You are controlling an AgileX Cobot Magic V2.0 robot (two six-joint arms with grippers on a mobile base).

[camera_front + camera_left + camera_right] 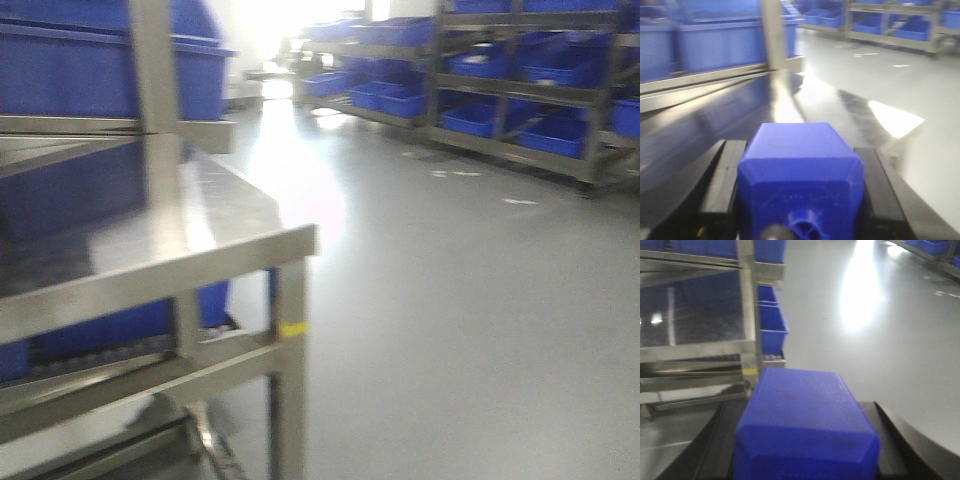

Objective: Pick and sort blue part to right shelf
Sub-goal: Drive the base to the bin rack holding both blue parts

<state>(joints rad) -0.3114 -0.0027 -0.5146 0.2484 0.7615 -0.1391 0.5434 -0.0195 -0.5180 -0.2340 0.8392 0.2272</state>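
A pale grey glossy floor (450, 300) spreads between a stainless-steel framed rack (160, 270) close on the left, carrying large blue plastic bins (90, 70), and grey metal shelving (520, 100) along the far wall, stocked with smaller blue trays (480, 120). The left gripper (799, 167) has its black fingers (725, 175) closed against the sides of a blue blocky plastic part (800, 150). The right gripper (802, 432) likewise clamps a second blue rectangular plastic part (800, 405), with both views blurred.
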